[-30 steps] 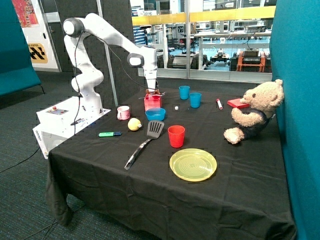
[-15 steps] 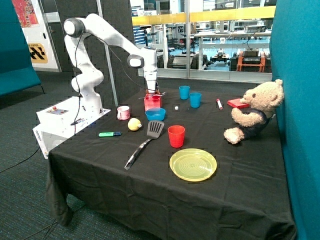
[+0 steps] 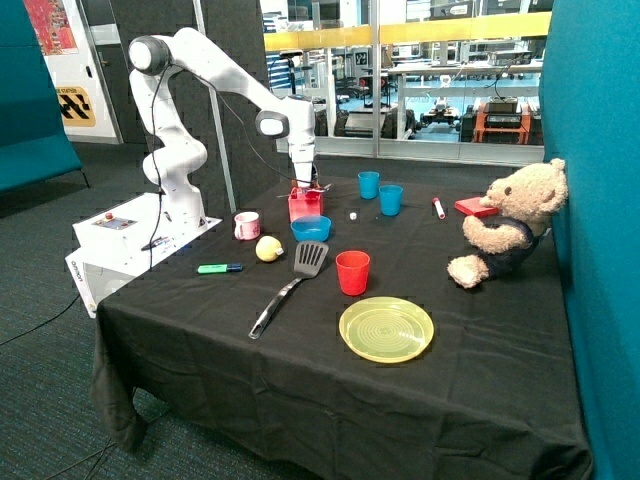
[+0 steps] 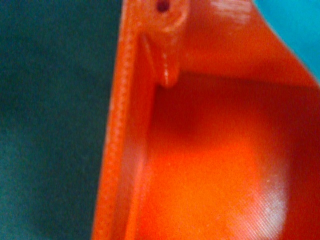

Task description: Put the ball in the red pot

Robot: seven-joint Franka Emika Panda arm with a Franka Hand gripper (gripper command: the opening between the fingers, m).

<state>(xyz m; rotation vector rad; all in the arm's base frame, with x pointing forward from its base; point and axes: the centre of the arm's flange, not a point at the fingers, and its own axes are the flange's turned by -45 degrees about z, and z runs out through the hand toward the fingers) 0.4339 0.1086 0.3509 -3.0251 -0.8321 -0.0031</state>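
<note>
A table draped in black cloth (image 3: 300, 390) filled the lower half of the outside view, with glass partitions and a workshop behind it in the upper half. The white Franka arm reached from its base at the left edge of the table down to the small red square-sided pot (image 3: 305, 204), which stood left of centre at the far side of the cloth. The two-finger gripper (image 3: 307, 186) sat right at the pot's rim, and whether its fingers were spread or pressed together could not be told. The wrist view showed the pot's red inner wall and floor (image 4: 215, 165), with nothing lying inside the visible part.

The small pale yellow lemon-like ball (image 3: 268, 248) still rested on the cloth, below and left of the pot, between the pink-and-white mug (image 3: 246, 225) and the black slotted spatula (image 3: 290, 283). A blue bowl (image 3: 310, 228) stood just in front of the pot. A green marker (image 3: 219, 268) lay left of the ball. A round red plastic cup (image 3: 352, 272) stood near the centre, with a yellow plate (image 3: 386, 329) below it. A teddy bear (image 3: 508, 222) sat at the right.
</note>
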